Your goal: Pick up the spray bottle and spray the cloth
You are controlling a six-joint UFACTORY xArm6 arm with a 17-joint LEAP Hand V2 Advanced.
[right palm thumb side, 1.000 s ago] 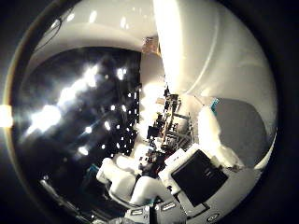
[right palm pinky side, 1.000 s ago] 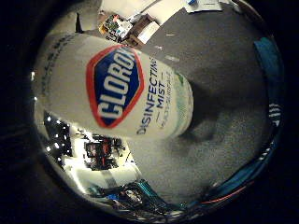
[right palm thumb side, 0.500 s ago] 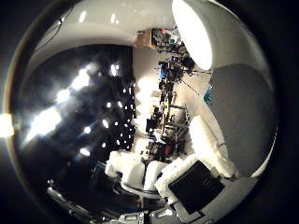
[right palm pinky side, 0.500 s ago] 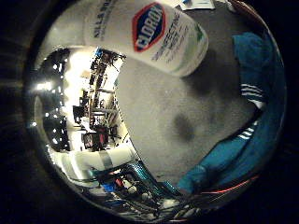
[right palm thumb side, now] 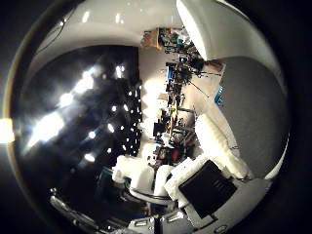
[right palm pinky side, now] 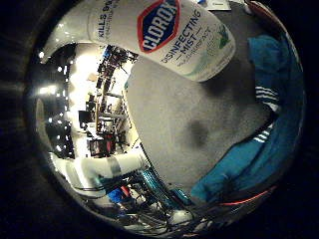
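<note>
Spray bottle [right palm pinky side: 164, 35] right up against the palm, white body filling one edge of the little-finger-side view, label facing the camera, rounded end turned toward the cloth [right palm pinky side: 279, 149]. Same white body looming in at the rim of the thumb-side view. Hand [right palm thumb side: 207, 183] showing white and black parts beside the palm, but no telling the grip from here: wrapped round the bottle or merely alongside it, impossible to call. Equally hard to say whether lifted clear or resting on the grey surface [right palm pinky side: 164, 124]; dark soft shadows there, one just under the bottle, one further out.

Teal cloth with white stripes, lying rumpled on that grey surface, near the bottle yet apart from it, bare grey between the two.

Judging by the layout: pick-up stage, spray not yet begun.

To do this well: first, make sure of a firm wrap round the body, low enough to leave the trigger reachable, the bottle snug to the palm and not sliding. Nozzle out of sight in both views, so check its heading before anything else. Then lift straight, carry across the bare grey toward the cloth, stop short of it, aim at the broad teal middle and not the folded edge. Squeeze smoothly, wrist steady, no tilting the bottle far over. Risk, at a guess: a smooth, round body twisting in a loose hold.
</note>
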